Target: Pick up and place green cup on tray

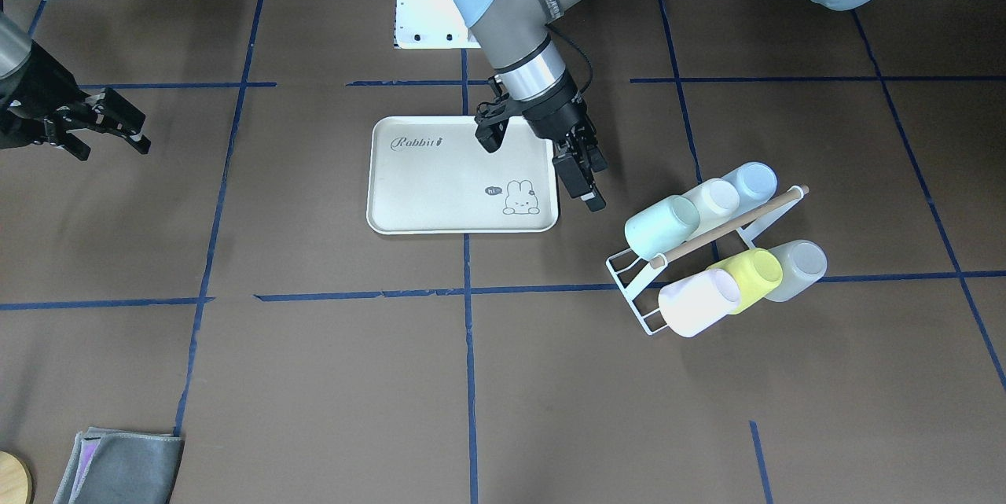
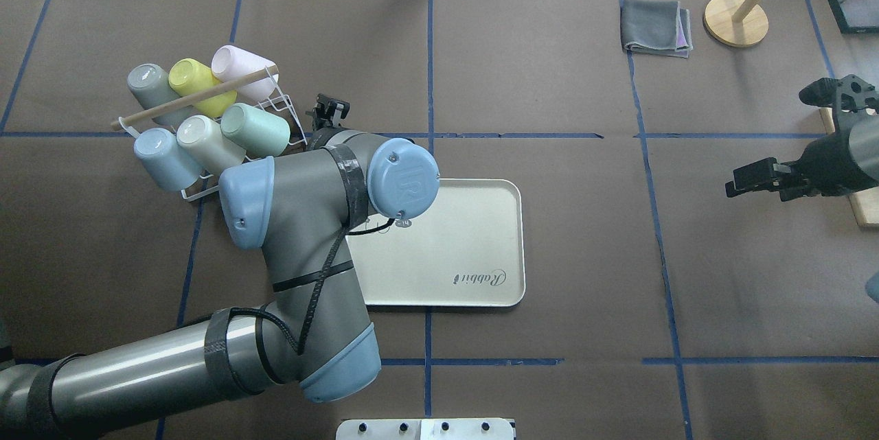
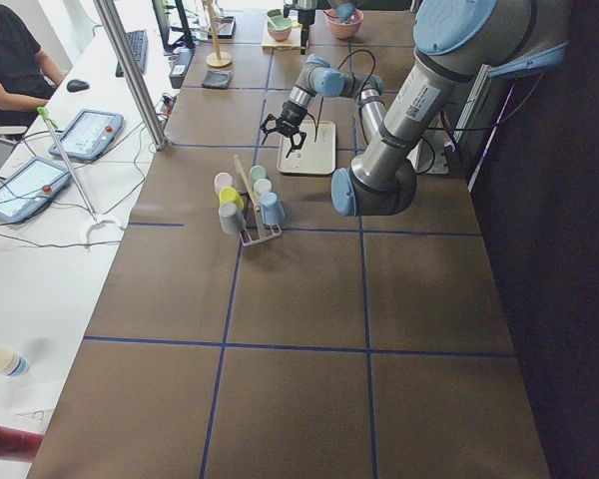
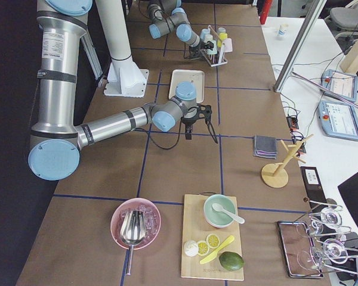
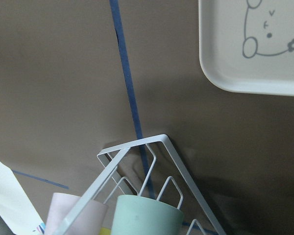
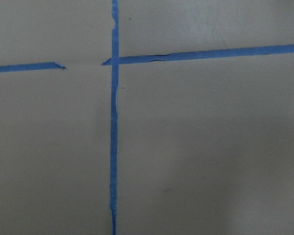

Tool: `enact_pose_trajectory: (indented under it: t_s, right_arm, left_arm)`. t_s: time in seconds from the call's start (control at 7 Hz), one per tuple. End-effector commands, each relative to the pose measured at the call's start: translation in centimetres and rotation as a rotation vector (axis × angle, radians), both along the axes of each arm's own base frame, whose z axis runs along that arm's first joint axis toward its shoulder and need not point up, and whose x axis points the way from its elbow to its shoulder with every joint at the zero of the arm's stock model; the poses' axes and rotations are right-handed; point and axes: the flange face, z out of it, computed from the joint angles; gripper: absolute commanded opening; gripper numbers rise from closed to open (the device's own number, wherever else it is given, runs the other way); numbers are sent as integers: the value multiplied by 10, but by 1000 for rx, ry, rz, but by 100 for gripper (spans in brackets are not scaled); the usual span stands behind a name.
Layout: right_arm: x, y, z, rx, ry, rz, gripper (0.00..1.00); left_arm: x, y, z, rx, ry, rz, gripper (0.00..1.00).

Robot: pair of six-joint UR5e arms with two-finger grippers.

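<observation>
The left gripper (image 1: 588,183) is held with its jaws parted and gripping nothing, just beside the tray (image 1: 409,205), between it and the white wire rack (image 1: 629,268). The right gripper (image 1: 130,133) is likewise seen spread and unloaded, well apart from both. Six cups are carried tilted in the rack, three on each side of a wooden rod (image 1: 731,225). The green cup (image 1: 662,225) is found at the row's end nearest the tray, touching a cream cup (image 1: 711,201). It is pale mint, matte, handleless and slightly tapered.
</observation>
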Motion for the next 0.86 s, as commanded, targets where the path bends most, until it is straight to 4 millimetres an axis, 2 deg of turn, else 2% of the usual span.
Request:
enact_pose_trajectory:
  t_s: [0.0,0.14,0.29,0.43,0.57,0.71]
  right_arm:
    - [6,3,5,2,5,-6,100]
    - [5,3,6,1,6,-7,100]
    - [6,3,5,2,5,-6,100]
    - [7,6,8,-3,5,-9,100]
    - [9,5,6,-1,2,-5,100]
    - [10,6,5,0,1,-5,100]
  left_arm:
    - [10,-4,18,-11,-181,6,100]
    - [11,-4,25,-31,-245,8,100]
    - [30,-11,19,-54,-300,12,100]
    - [38,-14,16,-65,-328,11,100]
    - [46,-20,31,-63,-377,6,100]
    - [49,-21,36,-72,-402,2,100]
